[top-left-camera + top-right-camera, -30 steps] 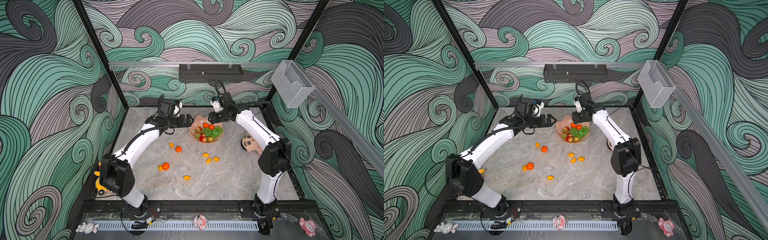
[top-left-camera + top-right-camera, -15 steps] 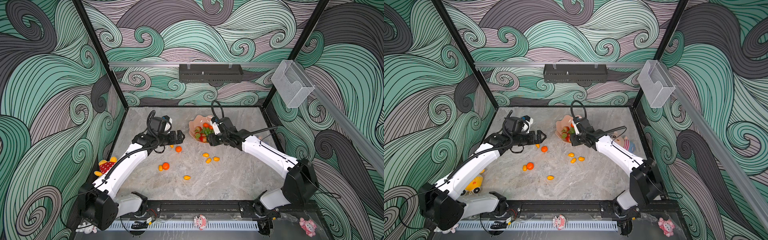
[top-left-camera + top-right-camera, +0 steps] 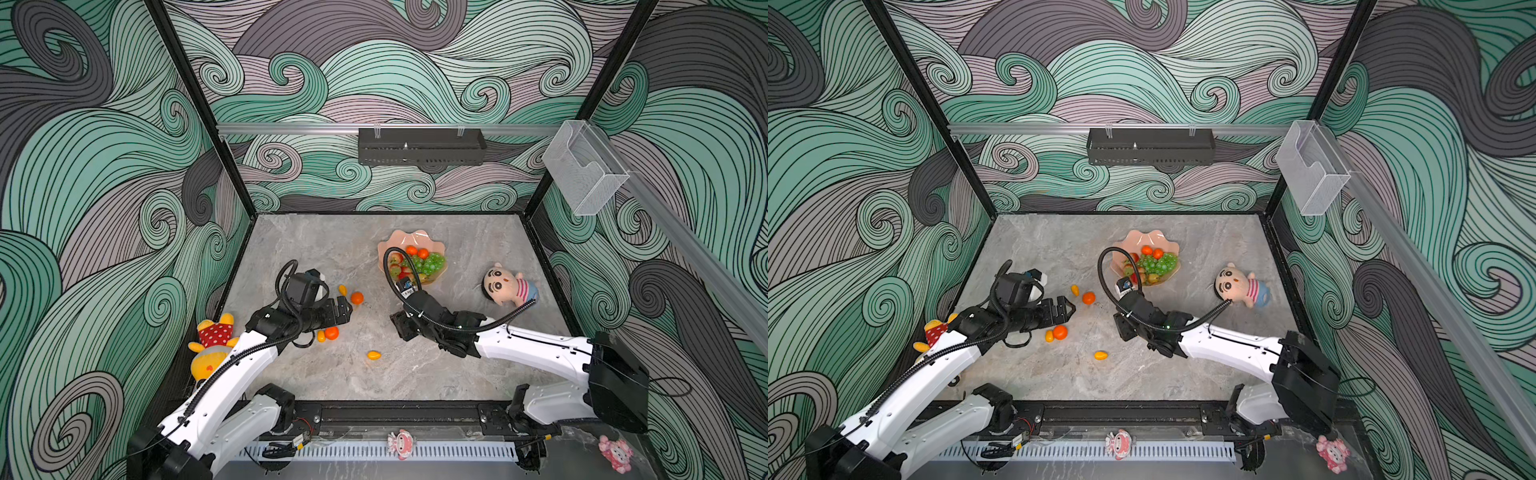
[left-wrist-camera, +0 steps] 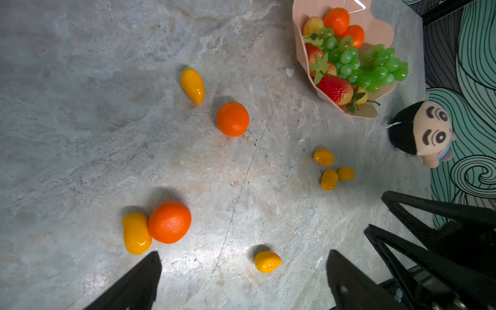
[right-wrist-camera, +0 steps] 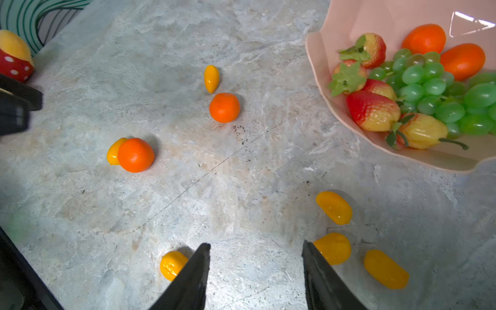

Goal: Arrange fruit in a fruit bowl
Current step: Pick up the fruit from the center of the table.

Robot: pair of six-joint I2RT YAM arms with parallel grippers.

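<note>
Fruit bowl: we find the fruit bowl (image 3: 411, 239) on the table (image 3: 316, 257), closer to the far edge than the near one and somewhat toward the right edge.
Bowl contents: we count two tangerines (image 5: 425, 37), a green grape bunch (image 5: 429, 80) and several strawberries (image 5: 373, 110) inside it.
Loose fruit: around the table's middle we see a far tangerine (image 3: 356, 297) beside a yellow oval (image 3: 342, 289). A near tangerine (image 3: 331, 333) touches a second oval (image 3: 320, 336), and a lone oval (image 3: 374, 354) lies closer to the near edge. Three clustered ovals (image 4: 329, 179) sit between the bowl and the near edge.
Left fingers: the left gripper (image 4: 243, 253) hovers just beside the far tangerine, on its left-edge side. We see its fingers (image 4: 139, 281) wide apart.
Right fingers: the right gripper (image 5: 255, 245) hangs over the table by the clustered ovals. Its fingers (image 5: 193, 276) are partly apart and we see bare table between them.
Dolls: we note a plush doll (image 3: 509, 286) near the right edge and a yellow doll (image 3: 212, 340) at the left edge.
</note>
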